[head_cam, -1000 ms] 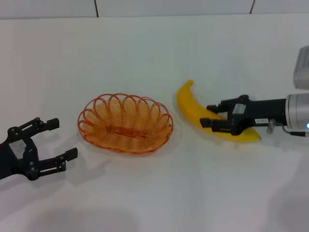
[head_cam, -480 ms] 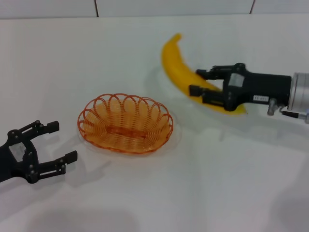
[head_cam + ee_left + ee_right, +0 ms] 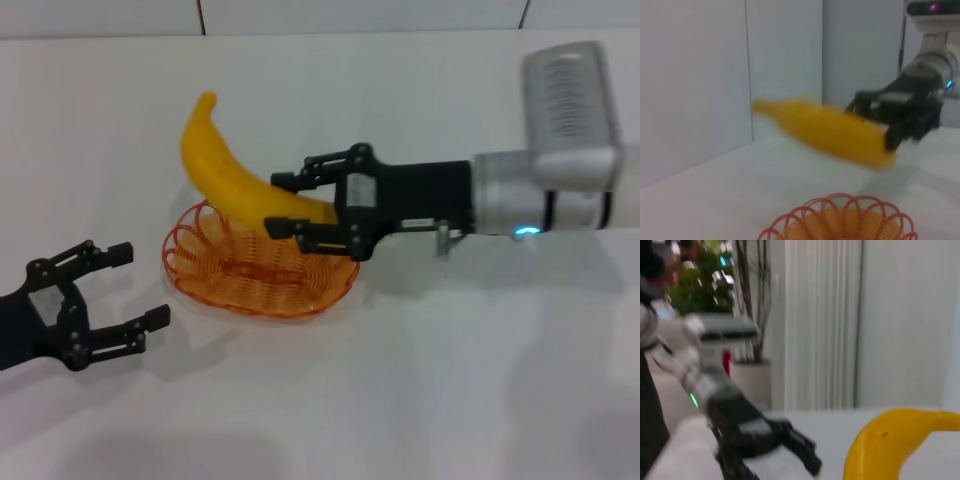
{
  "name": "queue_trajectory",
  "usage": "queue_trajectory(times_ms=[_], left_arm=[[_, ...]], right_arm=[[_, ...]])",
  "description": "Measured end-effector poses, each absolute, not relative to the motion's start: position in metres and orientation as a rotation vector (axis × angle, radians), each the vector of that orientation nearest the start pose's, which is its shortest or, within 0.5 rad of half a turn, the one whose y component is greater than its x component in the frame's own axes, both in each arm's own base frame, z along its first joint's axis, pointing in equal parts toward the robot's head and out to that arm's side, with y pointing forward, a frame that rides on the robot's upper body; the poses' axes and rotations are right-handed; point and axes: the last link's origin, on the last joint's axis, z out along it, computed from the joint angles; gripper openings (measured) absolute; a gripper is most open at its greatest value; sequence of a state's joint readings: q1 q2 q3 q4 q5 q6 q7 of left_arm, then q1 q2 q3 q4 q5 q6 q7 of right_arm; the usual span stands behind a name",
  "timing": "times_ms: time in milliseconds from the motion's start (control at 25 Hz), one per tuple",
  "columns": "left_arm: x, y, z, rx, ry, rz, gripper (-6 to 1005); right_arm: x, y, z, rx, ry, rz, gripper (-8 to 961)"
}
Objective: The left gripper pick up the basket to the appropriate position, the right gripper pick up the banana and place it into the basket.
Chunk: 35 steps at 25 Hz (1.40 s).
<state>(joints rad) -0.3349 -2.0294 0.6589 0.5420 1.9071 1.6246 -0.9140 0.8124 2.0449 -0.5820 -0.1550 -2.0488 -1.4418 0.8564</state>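
Observation:
The orange wire basket (image 3: 250,275) sits on the white table, left of centre; its rim also shows in the left wrist view (image 3: 840,225). My right gripper (image 3: 287,205) is shut on the yellow banana (image 3: 225,165) and holds it in the air over the basket's far side, stem end pointing up and away. The banana also shows in the left wrist view (image 3: 830,131) and the right wrist view (image 3: 890,442). My left gripper (image 3: 125,285) is open, a little above the table to the left of the basket, apart from it.
The white table (image 3: 420,380) spreads all round the basket. A pale wall with dark seams (image 3: 200,15) runs along the far edge. In the right wrist view a potted plant (image 3: 715,285) and a white curtain stand behind the left arm.
My right gripper has lifted the banana off the table at the right and carried it left, to above the basket. My left gripper has barely shifted. The basket has not moved.

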Motion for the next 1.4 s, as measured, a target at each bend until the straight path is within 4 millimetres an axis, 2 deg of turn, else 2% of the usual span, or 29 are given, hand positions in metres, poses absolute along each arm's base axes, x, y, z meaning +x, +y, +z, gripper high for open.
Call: queue_trajectory(times_ms=[280, 560, 800, 1240, 1400], left_arm=[[-0.319, 0.27, 0.007, -2.632, -0.311, -0.706, 892], [-0.32, 0.268, 0.007, -2.63, -0.317, -0.705, 892], [-0.32, 0.268, 0.007, -2.63, -0.322, -0.706, 892], [-0.321, 0.268, 0.008, -2.624, -0.328, -0.707, 892], [-0.322, 0.267, 0.008, -2.626, -0.33, -0.704, 892]], right_arm=[[0.214, 0.349, -0.085, -2.867, 0.133, 0.663, 466], [0.215, 0.341, -0.089, -2.912, 0.072, 0.643, 496], [0.211, 0.339, -0.089, -2.916, 0.101, 0.694, 534], [0.211, 0.342, -0.079, -2.874, 0.152, 0.762, 623], [0.224, 0.334, -0.055, -2.861, 0.127, 0.824, 724]])
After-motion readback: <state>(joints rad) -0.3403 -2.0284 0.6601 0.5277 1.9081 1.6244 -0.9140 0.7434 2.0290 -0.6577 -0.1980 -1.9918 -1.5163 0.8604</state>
